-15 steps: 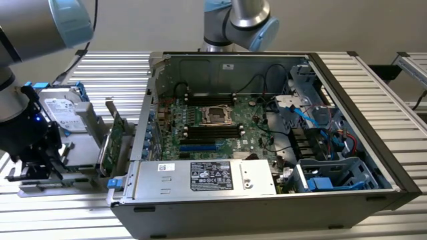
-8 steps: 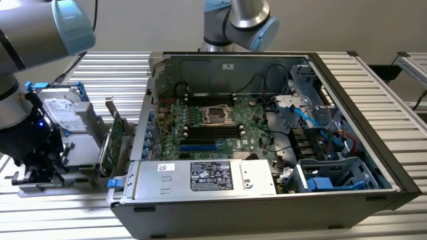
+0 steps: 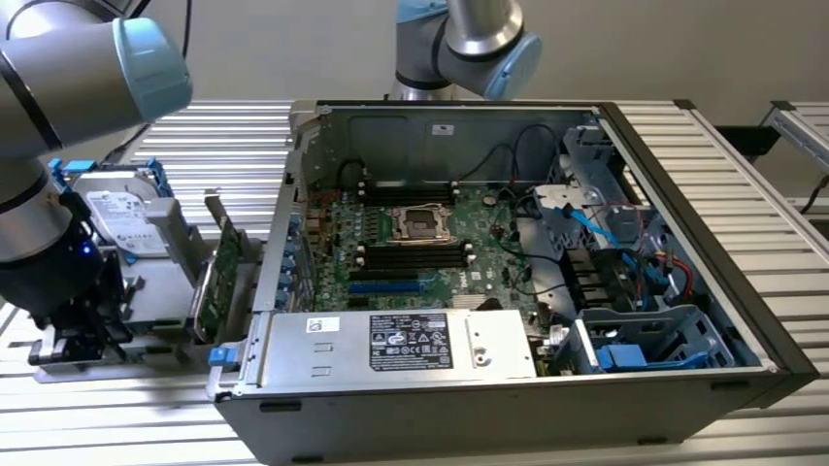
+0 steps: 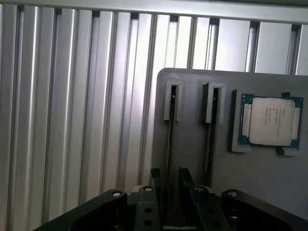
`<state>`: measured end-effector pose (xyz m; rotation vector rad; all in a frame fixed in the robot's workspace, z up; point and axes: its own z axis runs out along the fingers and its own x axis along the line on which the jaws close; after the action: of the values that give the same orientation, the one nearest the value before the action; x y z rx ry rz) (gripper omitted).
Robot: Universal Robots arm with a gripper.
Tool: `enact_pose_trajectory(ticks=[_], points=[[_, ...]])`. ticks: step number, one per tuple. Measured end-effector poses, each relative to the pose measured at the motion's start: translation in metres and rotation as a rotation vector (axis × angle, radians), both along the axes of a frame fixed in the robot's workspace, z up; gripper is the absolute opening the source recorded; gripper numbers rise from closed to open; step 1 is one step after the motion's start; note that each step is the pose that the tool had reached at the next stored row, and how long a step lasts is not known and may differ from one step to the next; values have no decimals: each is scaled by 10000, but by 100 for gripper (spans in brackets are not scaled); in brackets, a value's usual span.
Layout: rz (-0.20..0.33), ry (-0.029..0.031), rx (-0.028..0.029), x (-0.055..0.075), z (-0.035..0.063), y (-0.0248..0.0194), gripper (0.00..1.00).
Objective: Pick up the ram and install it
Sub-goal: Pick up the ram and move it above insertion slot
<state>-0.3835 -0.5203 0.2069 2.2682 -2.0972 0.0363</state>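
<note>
1. Where the ridged aluminium table (image 4: 72, 120) carries a flat grey plastic holder tray (image 4: 269, 183), the arm's black two-fingered gripper (image 4: 169, 174) hangs low over the tray's edge.
2. Its fingers (image 4: 155, 175) stand a little apart, with a clear gap between them and nothing clamped.
3. That gap lines up with one of two long narrow slots cut in the tray, the slot farther from the processor.
4. A thin dark strip runs down this slot, which looks like the long, narrow ram (image 4: 171, 139) seen edge-on. I cannot make out its chips.
5. Beside the slots, a square silver-lidded processor on a green board (image 4: 267, 121) lies in its own recess.
6. Seen from the exterior view, the gripper (image 3: 65, 340) is at that view's far left, down at the tray (image 3: 162, 286).
7. Just behind it rests a silver hard drive with blue rails (image 3: 119, 218), and a wide green expansion card (image 3: 223, 277) stands upright between the tray and the case.
8. To the exterior view's right lies an open dark computer case (image 3: 388, 126), with its green motherboard (image 3: 486, 233) and black memory slots (image 3: 412, 254) exposed, well apart from the gripper.
</note>
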Motion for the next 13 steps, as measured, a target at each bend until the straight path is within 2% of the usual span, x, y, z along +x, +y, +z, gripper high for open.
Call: enact_pose_trajectory(ticks=[2, 7, 9, 13], points=[[-7, 59, -2, 0, -21, 0, 30], [-55, 279, -2, 0, -55, 0, 30], [-57, 283, 0, 0, -66, 1, 30], [-60, 335, -1, 20, -113, 1, 30]])
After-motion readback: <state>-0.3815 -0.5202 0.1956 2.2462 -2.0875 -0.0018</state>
